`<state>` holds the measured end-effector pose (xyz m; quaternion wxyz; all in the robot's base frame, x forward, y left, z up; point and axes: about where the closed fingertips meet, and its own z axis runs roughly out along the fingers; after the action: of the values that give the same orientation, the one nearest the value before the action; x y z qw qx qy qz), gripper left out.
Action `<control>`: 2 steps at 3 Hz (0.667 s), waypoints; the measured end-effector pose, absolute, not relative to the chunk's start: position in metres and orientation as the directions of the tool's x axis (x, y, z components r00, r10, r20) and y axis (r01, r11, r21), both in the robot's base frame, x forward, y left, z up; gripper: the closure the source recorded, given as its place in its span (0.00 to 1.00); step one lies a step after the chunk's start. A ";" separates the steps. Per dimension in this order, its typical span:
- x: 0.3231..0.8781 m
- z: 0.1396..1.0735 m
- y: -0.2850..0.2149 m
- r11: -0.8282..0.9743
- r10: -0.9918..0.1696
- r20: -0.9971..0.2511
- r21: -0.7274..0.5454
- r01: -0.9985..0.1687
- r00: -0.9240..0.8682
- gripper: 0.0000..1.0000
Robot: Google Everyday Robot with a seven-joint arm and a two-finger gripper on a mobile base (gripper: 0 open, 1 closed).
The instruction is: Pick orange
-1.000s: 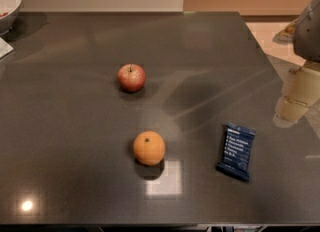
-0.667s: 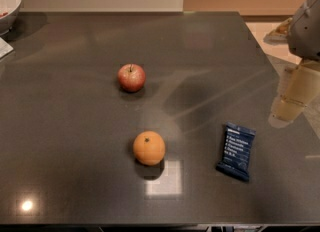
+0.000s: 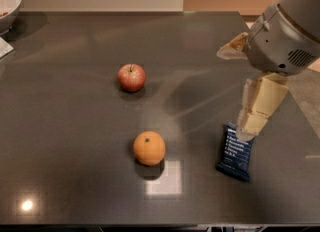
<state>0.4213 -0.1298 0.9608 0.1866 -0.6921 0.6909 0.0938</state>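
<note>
The arm (image 3: 283, 40) has swung in from the right edge since a second ago, and the hand (image 3: 246, 132) now hangs over the far end of the dark blue packet (image 3: 234, 153), where before it sat out beyond the surface's right rim. Nothing else has shifted. The hand points down and slightly left, cream-coloured under the grey arm housing; seen side-on like this, I cannot tell whether it is open or closed, and nothing shows in its grip.

The orange (image 3: 149, 148) sits alone near the middle of the dark grey surface (image 3: 70, 126), towards the near edge, its small dark stem dot facing up. It is well apart from the hand, off to the hand's left, and just to the right of its shadow a bright square of reflected light lies on the surface. The red apple (image 3: 131, 77) stands farther back and a little left of the orange, stem up. At the far left corner, the rim of a white bowl (image 3: 11, 3) pokes into view.
</note>
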 end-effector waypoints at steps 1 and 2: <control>0.411 0.939 -0.096 -0.056 -0.918 -0.384 -0.123 -0.991 0.099 0.00; 0.401 0.913 -0.068 -0.116 -0.911 -0.383 -0.111 -0.987 0.150 0.00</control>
<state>0.4015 -0.0683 0.9133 0.1713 -0.7388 0.6424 0.1104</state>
